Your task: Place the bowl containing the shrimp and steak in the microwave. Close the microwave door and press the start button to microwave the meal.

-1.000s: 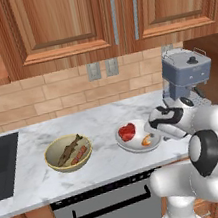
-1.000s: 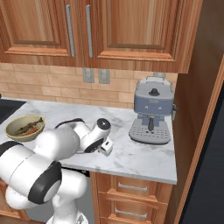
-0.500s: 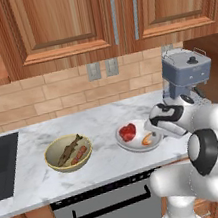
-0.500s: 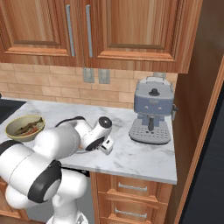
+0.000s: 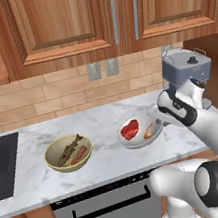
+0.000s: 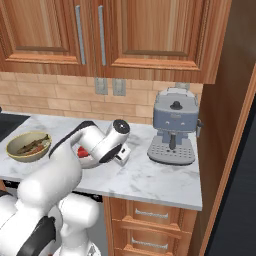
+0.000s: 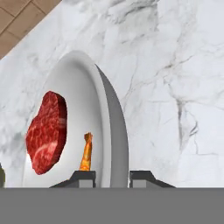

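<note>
The shallow white-grey bowl [image 5: 139, 144] sits on the marble counter, right of centre. In it lie the red steak [image 5: 130, 129] and the small orange shrimp [image 5: 148, 133]. My gripper [image 5: 160, 122] reaches in from the right at the bowl's right rim. In the hand view the bowl [image 7: 113, 127] appears edge-on, with the steak [image 7: 46, 131] and shrimp [image 7: 86, 154] on its inner side. My gripper [image 7: 112, 177] straddles the rim, one fingertip [image 7: 83, 176] inside and the other outside, both against it. From the right base view my arm covers most of the bowl [image 6: 89, 162]. The microwave is out of view.
A tan bowl with a brown fish [image 5: 68, 152] stands left of the white bowl. A blue-grey coffee machine [image 5: 186, 71] stands at the counter's right end, just behind my arm. A dark sink [image 5: 1, 165] is at the far left. Wooden cabinets [image 5: 114, 13] hang overhead.
The fingers have closed in onto the bowl's rim. Arm and bowl have shifted.
</note>
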